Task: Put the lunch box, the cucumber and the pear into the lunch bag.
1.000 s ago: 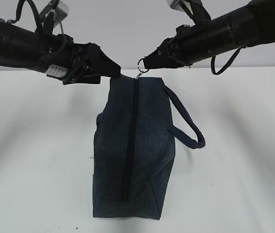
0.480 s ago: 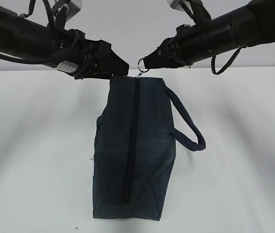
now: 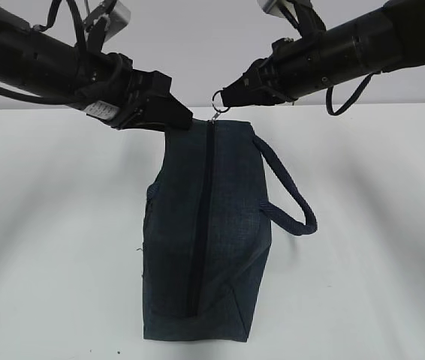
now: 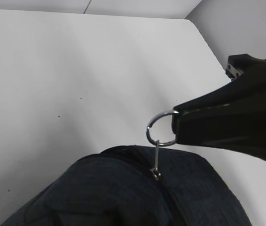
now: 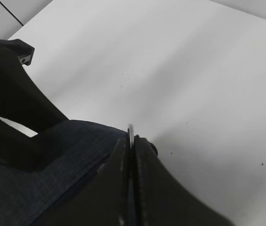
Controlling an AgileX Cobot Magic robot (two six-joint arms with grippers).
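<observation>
Right gripper pinched on metal ring pull at far end of lunch bag (zipper closed), left gripper just beside on bag's far corner, jaw state not discernible.

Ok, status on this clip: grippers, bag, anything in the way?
Right gripper shut on the metal ring pull. Left gripper at the dark navy fabric lunch bag far corner, grip unclear. Zipper closed. No food items visible.
</observation>
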